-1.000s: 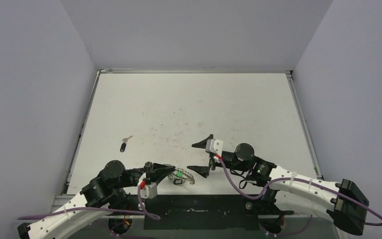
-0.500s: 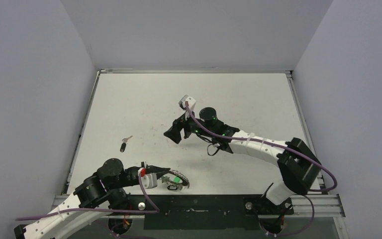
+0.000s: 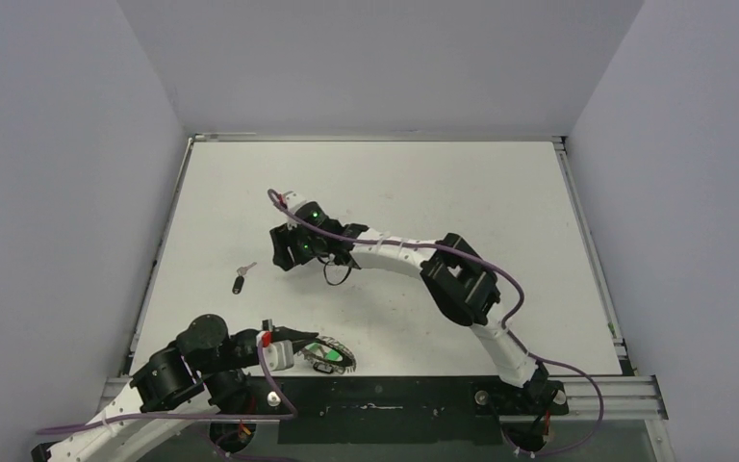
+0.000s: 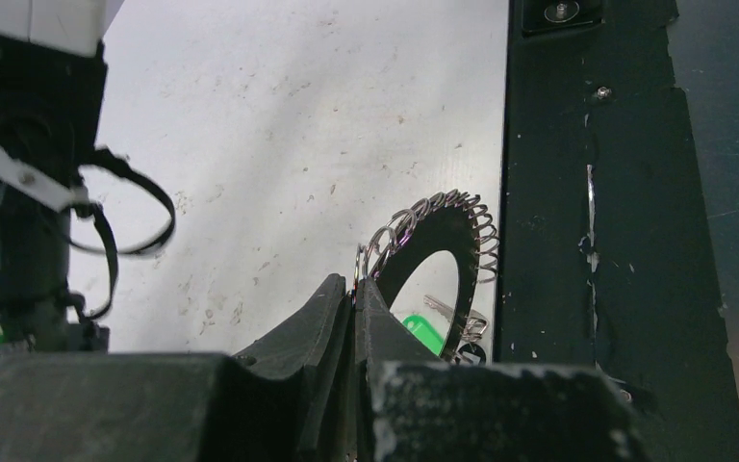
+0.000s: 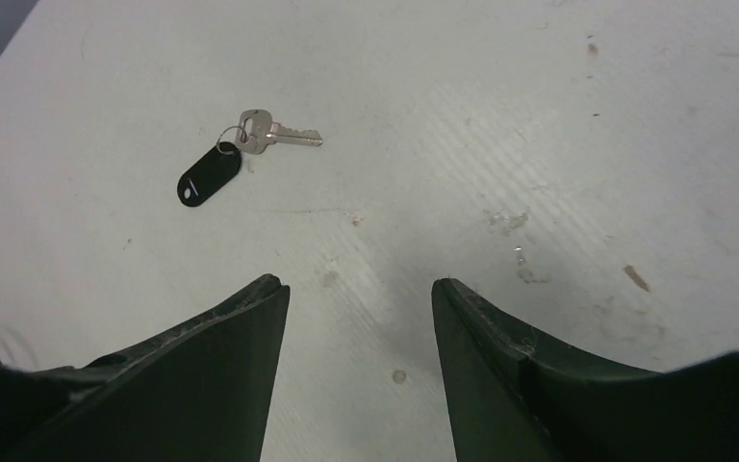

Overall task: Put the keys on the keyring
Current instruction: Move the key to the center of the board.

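quick headcount: one big scalloped keyring [image 4: 438,202] and one green-headed key [image 4: 421,332] at the table's [image 3: 443,192] near edge, one black tag [image 5: 209,175] linked to one plain silver key [image 5: 274,132] toward the left edge, so two keys total, plus two grippers, left gripper [image 4: 354,289] and right gripper [image 5: 356,286].

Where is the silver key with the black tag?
The black-tagged key lies on the left side of the table in the top view, just left of the right tool, untouched.
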Tool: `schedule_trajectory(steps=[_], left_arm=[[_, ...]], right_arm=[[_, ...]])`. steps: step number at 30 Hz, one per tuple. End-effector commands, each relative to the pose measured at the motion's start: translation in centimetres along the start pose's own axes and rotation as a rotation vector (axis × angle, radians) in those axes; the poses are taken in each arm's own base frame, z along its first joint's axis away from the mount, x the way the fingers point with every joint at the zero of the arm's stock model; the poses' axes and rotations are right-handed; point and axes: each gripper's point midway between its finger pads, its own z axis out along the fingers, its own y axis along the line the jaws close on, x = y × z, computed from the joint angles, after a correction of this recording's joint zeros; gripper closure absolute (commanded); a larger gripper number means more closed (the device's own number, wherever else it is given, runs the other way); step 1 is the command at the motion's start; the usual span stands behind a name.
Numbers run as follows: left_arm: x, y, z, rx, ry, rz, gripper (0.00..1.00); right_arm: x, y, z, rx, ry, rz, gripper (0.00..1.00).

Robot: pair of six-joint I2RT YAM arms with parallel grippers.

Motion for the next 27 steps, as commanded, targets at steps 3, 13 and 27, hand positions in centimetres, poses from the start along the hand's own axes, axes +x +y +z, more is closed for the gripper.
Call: schedule_trajectory(steps=[3, 13, 27], left_arm=[[-2.1, 0.7, -0.6, -0.032, -0.060, 0.006, 1.00], [-1.6, 0.2, 0.0, 0.012, -0.035, 0.002, 1.00], [-1.5, 0.4, -0.2, -0.003, -0.034, 0.010, 1.00]], right_arm=[[0.4, 3.7, 4.0, 0.093, -0.016, -0.144, 0.53], [-0.8, 5.8, 8.1, 0.118, -0.180, -0.147, 0.47], [-2.1, 8.1, 9.6, 0.086, -0.308, -0.126, 0.32]])
